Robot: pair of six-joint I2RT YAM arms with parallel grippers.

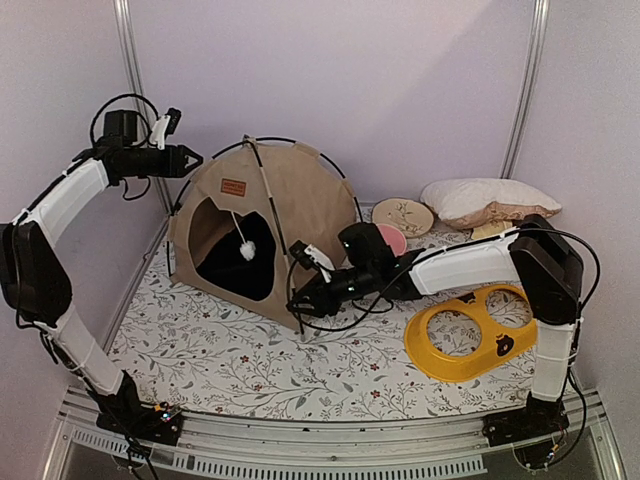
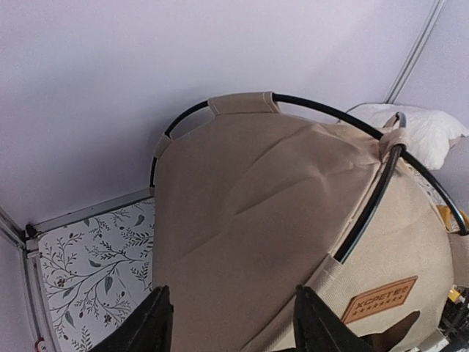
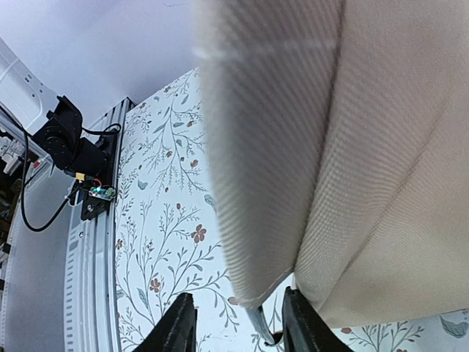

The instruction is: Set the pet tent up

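**Both tools stand open**

The left tool (image 1: 190,158) hangs in the air, up above the left side of the pet tent (image 1: 300,200). Its two fingers are apart and there is nothing between them. Its own camera looks down past the fingers onto the tan cloth of the tent's roof.

The right tool (image 1: 298,302) is low down at the tent's front right corner, just above the table (image 1: 250,370). Its fingers are apart too. The bottom corner of the tent's cloth and the end of a thin pole sit in the gap between them. One finger is clear of the cloth. I cannot tell if the other one touches it.

The pet tent stands up on the table's flowered cover, round like a dome. Thin black poles (image 1: 262,185) bend over it and cross at the top. Its door faces the front, and it is dark inside. A small brown label (image 1: 233,187) sits above the door, and a white pom-pom (image 1: 247,250) hangs in the doorway.

To the right of the tent, at the back, lie a round plate (image 1: 402,215) and a pillow (image 1: 485,198). A yellow bowl holder (image 1: 440,345) lies to the right of the tent too, nearer the front and well apart from it.
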